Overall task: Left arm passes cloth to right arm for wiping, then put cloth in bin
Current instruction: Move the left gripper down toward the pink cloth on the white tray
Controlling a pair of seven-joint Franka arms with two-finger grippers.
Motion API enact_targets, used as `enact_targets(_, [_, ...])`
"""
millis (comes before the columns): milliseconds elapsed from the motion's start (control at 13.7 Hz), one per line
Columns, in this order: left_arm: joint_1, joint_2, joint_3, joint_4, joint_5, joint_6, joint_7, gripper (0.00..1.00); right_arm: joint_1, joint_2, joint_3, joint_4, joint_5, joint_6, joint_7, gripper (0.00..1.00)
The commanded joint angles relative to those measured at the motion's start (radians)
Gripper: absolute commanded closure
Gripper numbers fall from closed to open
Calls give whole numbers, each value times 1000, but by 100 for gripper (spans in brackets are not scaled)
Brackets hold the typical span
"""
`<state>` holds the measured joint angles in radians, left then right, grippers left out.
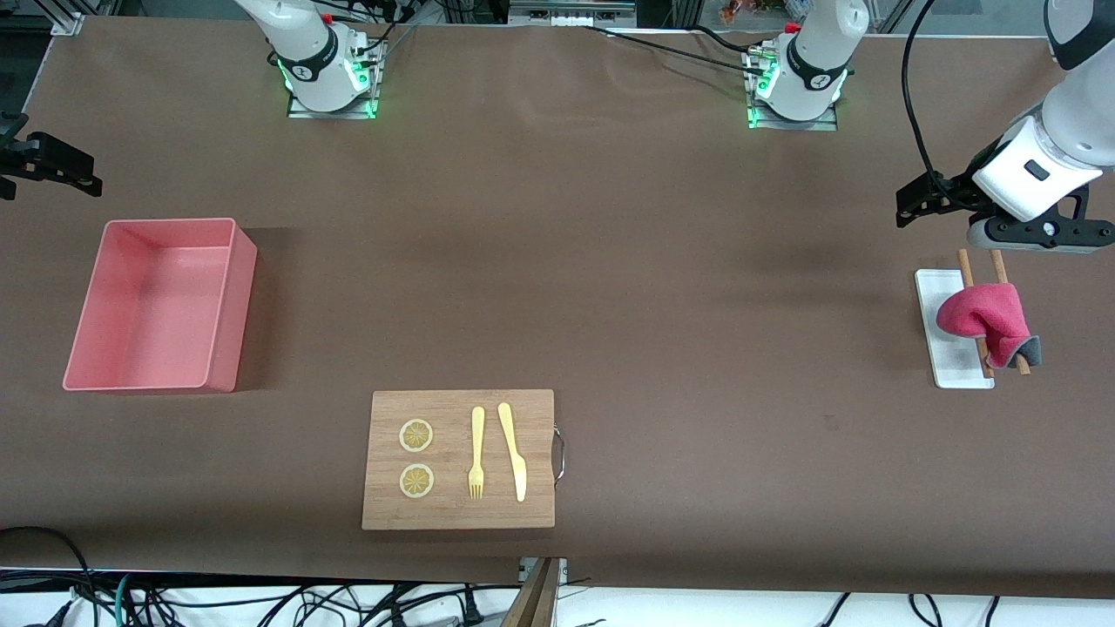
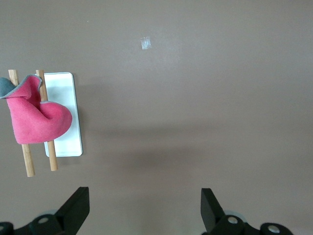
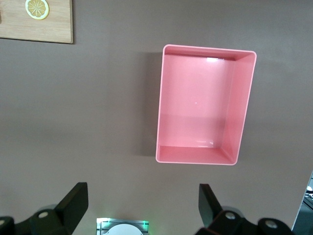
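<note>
The pinkish-red cloth [image 1: 980, 318] with a dark grey corner lies draped over two wooden sticks [image 1: 965, 261] on a flat white tray [image 1: 954, 366] at the left arm's end of the table. The left wrist view shows the cloth [image 2: 36, 122] too. My left gripper [image 1: 908, 205] is open and empty in the air, over bare table beside the tray [image 2: 66, 88]. In its own view the left gripper [image 2: 145, 210] has its fingers wide apart. The salmon-pink bin [image 1: 237, 305] stands empty at the right arm's end. My right gripper [image 1: 61, 165] is open and empty, high above the table near the bin [image 3: 195, 154]; in its own view the right gripper [image 3: 142, 210] holds nothing.
A wooden board [image 1: 457, 514] lies near the table's front edge with two lemon slices [image 1: 416, 435], a yellow fork [image 1: 476, 453] and a yellow knife [image 1: 512, 453] on it. A corner of the board [image 3: 54, 29] shows in the right wrist view.
</note>
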<state>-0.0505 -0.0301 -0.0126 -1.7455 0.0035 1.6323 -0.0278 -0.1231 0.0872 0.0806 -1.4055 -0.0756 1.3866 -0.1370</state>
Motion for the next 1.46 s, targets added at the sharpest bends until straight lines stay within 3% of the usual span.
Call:
enact_targets(0, [0, 38, 5, 35, 4, -17, -9, 0, -9, 0, 4, 3, 4, 5, 4, 0])
enact_targets(879, [21, 65, 6, 70, 13, -89, 55, 0, -9, 3, 5, 5, 5, 3, 4, 0])
enact_targets(1025, [24, 120, 13, 150, 26, -107, 139, 0, -9, 3, 4, 5, 5, 3, 4, 0])
enact_targets(1172, [21, 189, 13, 251, 128, -150, 265, 0, -9, 5, 4, 5, 5, 5, 4, 0])
enact_targets(1392, [26, 260, 17, 290, 217, -143, 477, 0, -9, 3, 4, 5, 5, 5, 4, 0])
